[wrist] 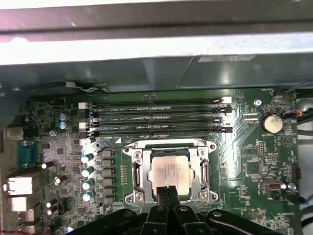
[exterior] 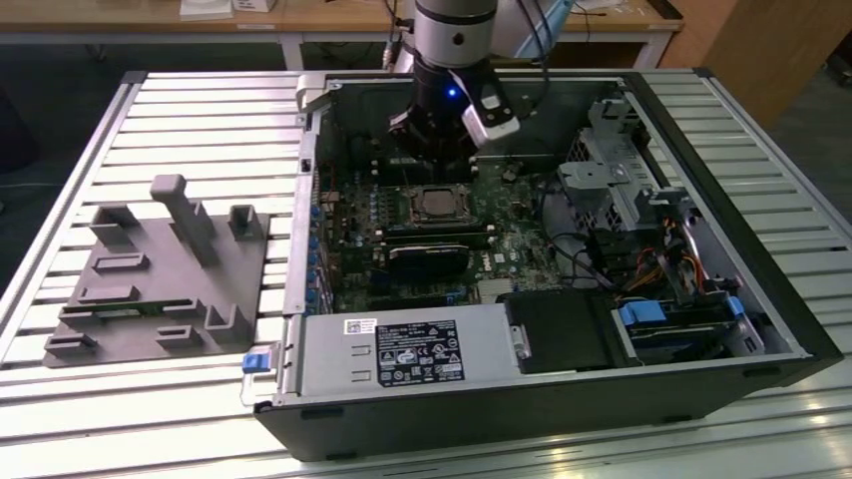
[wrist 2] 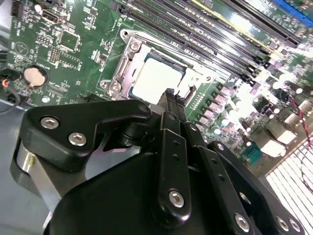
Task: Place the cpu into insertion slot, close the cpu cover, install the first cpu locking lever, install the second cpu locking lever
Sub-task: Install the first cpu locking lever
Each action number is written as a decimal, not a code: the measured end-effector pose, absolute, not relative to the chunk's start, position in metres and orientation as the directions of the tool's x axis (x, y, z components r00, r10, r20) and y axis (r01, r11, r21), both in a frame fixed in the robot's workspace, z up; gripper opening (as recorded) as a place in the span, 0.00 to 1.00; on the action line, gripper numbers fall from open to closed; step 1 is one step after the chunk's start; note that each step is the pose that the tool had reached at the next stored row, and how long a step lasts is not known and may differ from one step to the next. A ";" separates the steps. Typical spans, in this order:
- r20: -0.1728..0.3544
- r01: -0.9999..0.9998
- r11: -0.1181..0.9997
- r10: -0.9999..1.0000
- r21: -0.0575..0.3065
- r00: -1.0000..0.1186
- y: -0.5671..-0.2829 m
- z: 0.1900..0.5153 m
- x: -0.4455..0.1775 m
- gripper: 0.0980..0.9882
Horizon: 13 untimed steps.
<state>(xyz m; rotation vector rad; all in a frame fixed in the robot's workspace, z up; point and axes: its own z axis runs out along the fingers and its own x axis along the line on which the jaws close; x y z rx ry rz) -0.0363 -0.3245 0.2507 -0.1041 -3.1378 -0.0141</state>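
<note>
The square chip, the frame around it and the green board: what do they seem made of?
The chip looks metal-topped: a dull, pale silvery face with a soft sheen. The frame seems thin stamped steel, bright and shiny along its edges. The board looks like rigid laminate under glossy green lacquer, perhaps fibreglass; it glares under the light.

Open black computer case [exterior: 533,419] on slatted metal table [exterior: 160,419]. Inside, gripper [exterior: 433,165] lowered just above the insertion slot [exterior: 436,205], dark graphics card [exterior: 429,261] near its other side. Grey fixture block [exterior: 160,269] at the exterior view's left, apart from the case.
</note>
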 end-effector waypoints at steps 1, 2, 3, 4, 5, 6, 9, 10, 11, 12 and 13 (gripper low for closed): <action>0.002 0.066 0.998 0.066 0.009 -0.998 -0.324 0.253 -0.036 0.01; 0.002 0.066 0.998 0.066 0.009 -0.998 -0.324 0.255 -0.036 0.01; 0.002 0.066 0.998 0.066 0.009 -0.998 -0.324 0.257 -0.036 0.01; 0.002 0.066 0.998 0.066 0.009 -0.998 -0.324 0.258 -0.036 0.01; 0.002 0.066 0.998 0.066 0.009 -0.998 -0.324 0.260 -0.036 0.01; 0.002 0.066 0.998 0.066 0.009 -0.998 -0.324 0.261 -0.036 0.01; 0.002 0.066 0.998 0.066 0.009 -0.998 -0.324 0.261 -0.036 0.01; 0.002 0.066 0.998 0.066 0.009 -0.998 -0.324 0.261 -0.037 0.01; 0.002 0.066 0.998 0.066 0.009 -0.998 -0.324 0.261 -0.038 0.01; 0.002 0.066 0.998 0.066 0.009 -0.998 -0.324 0.261 -0.040 0.01; 0.002 0.066 0.998 0.066 0.009 -0.998 -0.325 0.261 -0.042 0.01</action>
